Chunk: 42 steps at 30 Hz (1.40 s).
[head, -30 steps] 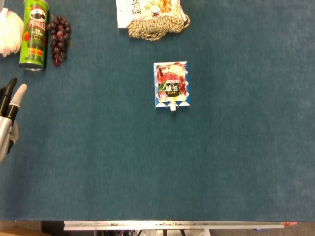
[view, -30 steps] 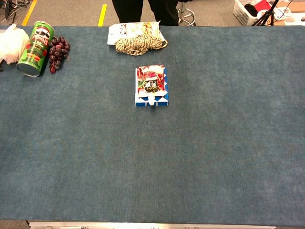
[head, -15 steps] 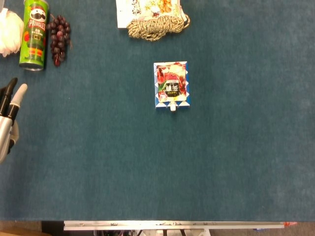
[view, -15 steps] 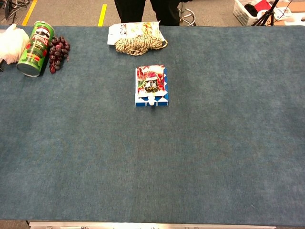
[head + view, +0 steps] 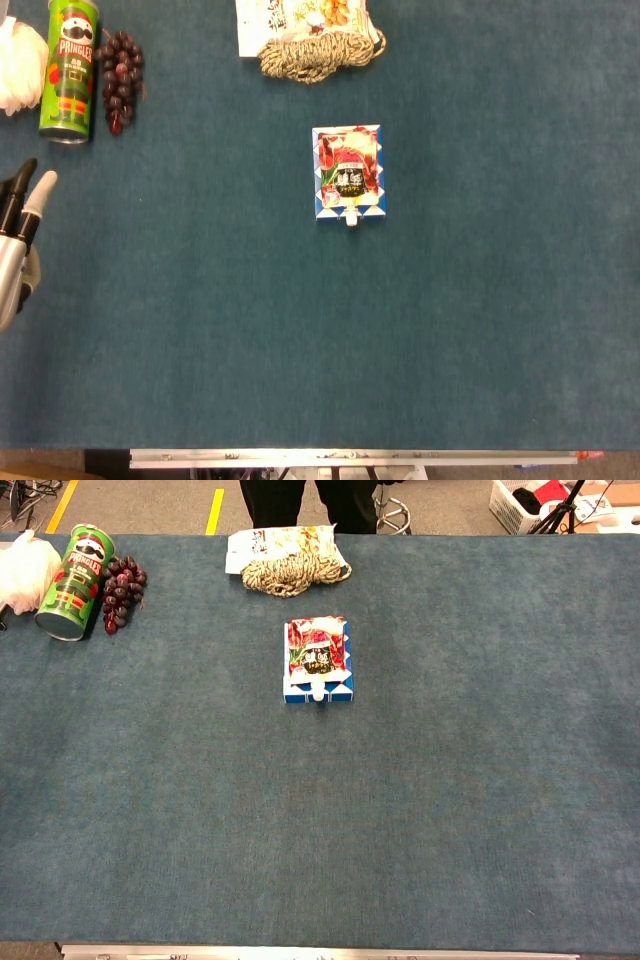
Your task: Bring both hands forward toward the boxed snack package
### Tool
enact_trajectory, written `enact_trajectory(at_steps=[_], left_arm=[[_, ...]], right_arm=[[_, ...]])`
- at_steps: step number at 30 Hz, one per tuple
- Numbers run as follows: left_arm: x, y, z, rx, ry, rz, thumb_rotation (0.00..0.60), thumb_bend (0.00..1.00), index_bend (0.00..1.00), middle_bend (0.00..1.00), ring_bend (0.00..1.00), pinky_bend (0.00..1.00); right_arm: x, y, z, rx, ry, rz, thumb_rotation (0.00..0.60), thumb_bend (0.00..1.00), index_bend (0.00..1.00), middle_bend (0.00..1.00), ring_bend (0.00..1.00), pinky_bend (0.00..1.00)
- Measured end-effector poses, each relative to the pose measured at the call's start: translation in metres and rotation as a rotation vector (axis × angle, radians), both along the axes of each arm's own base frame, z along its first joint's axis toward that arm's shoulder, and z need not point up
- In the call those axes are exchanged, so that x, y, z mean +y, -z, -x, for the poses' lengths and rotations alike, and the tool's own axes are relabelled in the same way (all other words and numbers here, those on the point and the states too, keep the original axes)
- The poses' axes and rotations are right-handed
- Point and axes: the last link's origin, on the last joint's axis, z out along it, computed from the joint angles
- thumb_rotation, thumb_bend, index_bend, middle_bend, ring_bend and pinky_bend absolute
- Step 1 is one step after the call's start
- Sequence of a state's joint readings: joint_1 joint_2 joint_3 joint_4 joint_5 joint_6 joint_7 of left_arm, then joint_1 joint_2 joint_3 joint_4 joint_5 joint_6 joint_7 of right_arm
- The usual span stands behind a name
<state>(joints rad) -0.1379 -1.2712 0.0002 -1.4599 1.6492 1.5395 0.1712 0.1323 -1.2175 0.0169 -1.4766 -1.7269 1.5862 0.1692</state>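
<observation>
The boxed snack package point(image 5: 348, 172) lies flat near the middle of the blue table, a blue-and-white box with a red pouch on top; the chest view shows the package point(image 5: 318, 660) too. My left hand point(image 5: 18, 240) shows only at the far left edge of the head view, fingers point(image 5: 40, 192) stretched out and apart, holding nothing, far left of the package. The chest view shows neither hand. My right hand is outside both views.
A green Pringles can point(image 5: 69, 70) and a bunch of dark grapes point(image 5: 120, 78) lie at the back left, beside a white bag point(image 5: 18, 68). A coil of rope point(image 5: 320, 52) on a snack bag point(image 5: 290, 18) lies behind the package. The table's front edge point(image 5: 350, 457) runs along the bottom.
</observation>
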Motion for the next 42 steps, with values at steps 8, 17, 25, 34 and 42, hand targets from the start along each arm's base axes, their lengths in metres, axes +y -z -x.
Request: enact_trajectory(at_steps=[8,17,25,34,42], left_arm=[[-0.008,-0.002,-0.015,-0.251,0.038,0.134,0.600,0.87,0.00,0.00,0.14,0.96],[-0.015,-0.009,-0.039,-0.642,0.064,0.379,0.600,0.87,0.00,0.00,0.14,0.96],[-0.023,-0.022,-0.059,-1.032,0.078,0.675,0.600,0.87,0.00,0.00,0.15,0.96],[-0.034,-0.034,-0.067,-1.291,0.129,0.967,0.600,0.87,0.00,0.00,0.17,0.96],[-0.039,-0.044,-0.062,-1.424,0.157,1.208,0.600,0.89,0.00,0.00,0.19,0.96]], right_arm=[[0.004,0.004,-0.013,-0.225,-0.059,-0.220,0.600,1.00,0.00,0.00,0.18,0.97],[0.005,0.015,-0.050,-0.478,-0.185,-0.594,0.600,1.00,0.00,0.00,0.18,0.97],[0.013,0.023,-0.081,-0.630,-0.310,-0.931,0.600,1.00,0.00,0.00,0.18,0.97],[0.016,0.030,-0.097,-0.738,-0.414,-1.207,0.600,1.00,0.00,0.00,0.18,0.97],[0.015,0.036,-0.093,-0.764,-0.402,-1.282,0.600,1.00,0.00,0.00,0.19,0.97]])
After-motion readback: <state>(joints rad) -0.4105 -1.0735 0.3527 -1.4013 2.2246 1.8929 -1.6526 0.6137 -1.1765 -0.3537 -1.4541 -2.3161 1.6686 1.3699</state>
